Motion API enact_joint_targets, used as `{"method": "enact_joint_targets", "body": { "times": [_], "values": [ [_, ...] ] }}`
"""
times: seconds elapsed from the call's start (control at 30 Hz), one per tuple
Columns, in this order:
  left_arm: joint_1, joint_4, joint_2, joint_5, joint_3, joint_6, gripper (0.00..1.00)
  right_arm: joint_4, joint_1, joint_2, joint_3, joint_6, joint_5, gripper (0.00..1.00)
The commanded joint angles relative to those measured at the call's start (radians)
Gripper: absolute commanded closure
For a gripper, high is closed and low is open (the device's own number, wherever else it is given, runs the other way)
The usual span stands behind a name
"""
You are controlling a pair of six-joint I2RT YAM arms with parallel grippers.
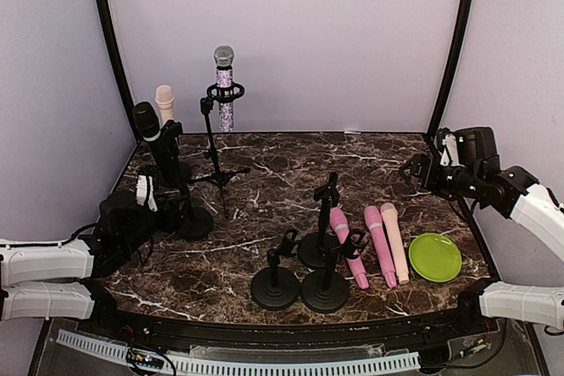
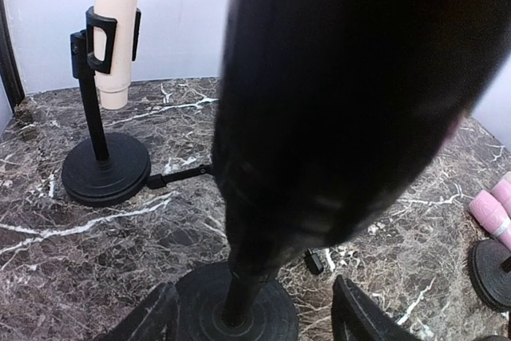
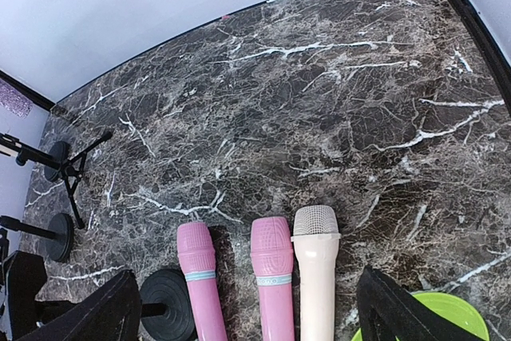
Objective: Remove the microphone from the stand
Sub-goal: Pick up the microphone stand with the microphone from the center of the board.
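Black microphone [image 1: 146,121] sits in its stand [image 1: 196,222] at about 9 o'clock on the counter [image 1: 370,173], head tilted up toward 11 o'clock. The left gripper [image 2: 254,293] is low beside that stand. In the left wrist view its fingers [image 2: 156,317] are parted to either side of the stand's post and hold nothing, while the microphone's body looms just above the camera. The right gripper [image 3: 247,285] hangs wide open and empty over 3 o'clock, well apart from the job.

The step in hand looks like setting up the grasp. Exactly where the stand holds the microphone is lost in black on black, so the safest bite is on the microphone's handle well above the post, not on the post itself. Bring the jaws up, centre them across the handle, and close squarely so the round body cannot roll out.

Then draw along the microphone's own tilted line, toward 11 o'clock and upward, rather than straight up. A crooked pull would likely drag the base or tip the stand. Go slowly, since the cream microphone [image 2: 118,29] on its own stand is near at 10 o'clock, and no second arm is near enough to brace the base.
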Motion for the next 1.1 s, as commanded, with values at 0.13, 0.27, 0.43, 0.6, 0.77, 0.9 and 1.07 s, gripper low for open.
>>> {"method": "enact_joint_targets", "body": {
  "times": [0.13,0.27,0.43,0.6,0.77,0.9,1.07],
  "values": [
    [0.032,0.208,0.122,0.031,-0.018,0.086,0.35,0.028,-0.006,-0.005,0.003,0.008,-0.011,0.05],
    [0.033,0.269,0.161,0.009,-0.031,0.079,0.36,0.017,-0.006,-0.004,0.012,0.008,-0.01,0.05],
    [0.034,0.314,0.19,0.012,-0.055,0.063,0.35,0.015,-0.006,-0.007,0.014,0.007,-0.005,0.05],
    [0.034,0.349,0.212,0.01,-0.083,0.046,0.31,0.021,-0.006,0.004,0.014,0.009,-0.01,0.05],
    [0.034,0.38,0.23,0.013,-0.114,0.015,0.29,0.027,-0.006,-0.001,0.013,0.014,-0.01,0.05],
    [0.034,0.386,0.235,0.019,-0.125,0.006,0.26,0.022,-0.006,-0.004,0.01,0.013,-0.01,0.05],
    [0.034,0.401,0.258,0.012,-0.133,-0.014,0.22,0.021,-0.006,-0.006,0.007,0.015,-0.01,0.05]
  ]
}}
